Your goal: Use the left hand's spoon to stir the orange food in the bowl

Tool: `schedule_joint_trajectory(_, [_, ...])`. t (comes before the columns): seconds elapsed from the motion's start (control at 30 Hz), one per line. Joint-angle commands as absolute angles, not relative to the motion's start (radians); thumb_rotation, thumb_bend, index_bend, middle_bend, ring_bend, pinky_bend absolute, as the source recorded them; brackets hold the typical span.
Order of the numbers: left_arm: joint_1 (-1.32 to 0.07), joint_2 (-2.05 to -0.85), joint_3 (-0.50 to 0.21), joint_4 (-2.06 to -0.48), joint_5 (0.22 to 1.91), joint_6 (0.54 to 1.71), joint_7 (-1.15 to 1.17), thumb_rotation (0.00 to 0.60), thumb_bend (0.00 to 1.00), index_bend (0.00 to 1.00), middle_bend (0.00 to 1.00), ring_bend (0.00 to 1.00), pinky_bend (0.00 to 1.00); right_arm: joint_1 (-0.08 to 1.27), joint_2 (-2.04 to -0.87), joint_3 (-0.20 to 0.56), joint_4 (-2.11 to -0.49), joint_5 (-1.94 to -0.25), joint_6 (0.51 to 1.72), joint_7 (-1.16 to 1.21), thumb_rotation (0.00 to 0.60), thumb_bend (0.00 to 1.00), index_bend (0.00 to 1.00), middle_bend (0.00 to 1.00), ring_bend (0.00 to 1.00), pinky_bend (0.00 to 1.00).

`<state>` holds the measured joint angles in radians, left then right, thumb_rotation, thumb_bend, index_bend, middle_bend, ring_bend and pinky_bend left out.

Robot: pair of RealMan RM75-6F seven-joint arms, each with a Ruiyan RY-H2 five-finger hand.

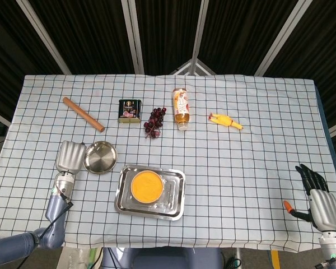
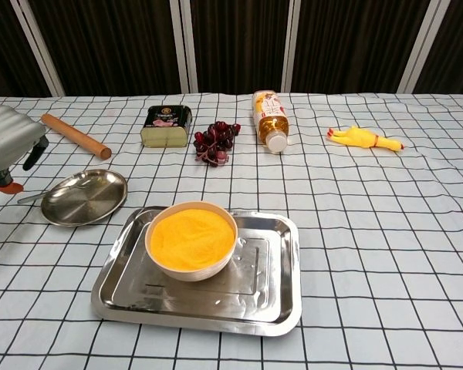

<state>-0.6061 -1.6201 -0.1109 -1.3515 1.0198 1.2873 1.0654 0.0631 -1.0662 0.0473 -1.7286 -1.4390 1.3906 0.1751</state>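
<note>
The white bowl (image 2: 190, 240) of orange food (image 1: 145, 186) stands in the left half of a steel tray (image 2: 278, 266). The spoon (image 2: 32, 197) lies with its handle across the left rim of a small steel plate (image 2: 85, 197), its outer end down on the cloth. My left hand (image 2: 8, 142) hovers just above that handle end, and a small gap shows between its orange thumb tip and the handle. In the head view the left hand (image 1: 71, 156) sits beside the plate (image 1: 99, 157). My right hand (image 1: 319, 199) is off the table's front right corner, fingers spread, holding nothing.
Along the far side lie a wooden rolling pin (image 2: 76, 136), a green tin (image 2: 166, 126), dark grapes (image 2: 215, 142), a bottle on its side (image 2: 269, 120) and a yellow rubber chicken (image 2: 364, 138). A checked cloth covers the table.
</note>
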Motion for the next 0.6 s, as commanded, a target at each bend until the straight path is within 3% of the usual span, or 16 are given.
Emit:
schedule_joint_trajectory(0.03, [-0.593, -1.588, -0.101, -1.394, 1.064, 1.316, 1.031, 0.6, 0.27, 0.58, 1.0, 1.0, 1.0, 0.063, -1.066, 0.047, -1.728, -1.438, 1.389, 0.176, 0.6, 0.34, 0.0, 0.0, 0.0, 0.0])
schedule_joint_trajectory(0.13, [-0.564, -1.548, -0.086, -1.449, 1.116, 1.362, 0.976, 0.6, 0.24, 0.54, 0.99, 0.99, 1.0, 0.064, -1.065, 0.047, -1.727, -1.439, 1.388, 0.176, 0.6, 0.34, 0.0, 0.0, 0.0, 0.0])
schedule_joint_trajectory(0.2, [-0.54, -1.524, -0.075, -1.488, 1.146, 1.399, 0.94, 0.6, 0.23, 0.48, 0.93, 0.94, 1.0, 0.063, -1.064, 0.046, -1.726, -1.439, 1.388, 0.176, 0.6, 0.34, 0.0, 0.0, 0.0, 0.0])
schedule_joint_trajectory(0.27, [-0.492, -1.485, -0.05, -1.552, 1.197, 1.465, 0.876, 0.6, 0.21, 0.37, 0.8, 0.85, 0.95, 0.063, -1.063, 0.046, -1.725, -1.437, 1.387, 0.175, 0.6, 0.34, 0.0, 0.0, 0.0, 0.0])
schedule_joint_trajectory(0.4, [-0.381, -1.386, 0.043, -1.657, 1.303, 1.581, 0.765, 0.6, 0.17, 0.07, 0.32, 0.51, 0.59, 0.064, -1.062, 0.044, -1.725, -1.438, 1.385, 0.171, 0.6, 0.34, 0.0, 0.0, 0.0, 0.0])
schedule_joint_trajectory(0.47, [-0.332, -1.347, 0.087, -1.683, 1.333, 1.622, 0.725, 0.6, 0.14, 0.0, 0.13, 0.31, 0.42, 0.064, -1.063, 0.041, -1.726, -1.442, 1.383, 0.165, 0.6, 0.34, 0.0, 0.0, 0.0, 0.0])
schedule_joint_trajectory(0.53, [-0.278, -1.308, 0.13, -1.701, 1.363, 1.663, 0.667, 0.6, 0.12, 0.0, 0.04, 0.16, 0.29, 0.065, -1.066, 0.039, -1.728, -1.45, 1.386, 0.154, 0.6, 0.34, 0.0, 0.0, 0.0, 0.0])
schedule_joint_trajectory(0.6, [-0.233, -1.279, 0.159, -1.703, 1.387, 1.697, 0.6, 0.6, 0.11, 0.0, 0.0, 0.04, 0.14, 0.065, -1.07, 0.037, -1.727, -1.46, 1.392, 0.14, 0.6, 0.34, 0.0, 0.0, 0.0, 0.0])
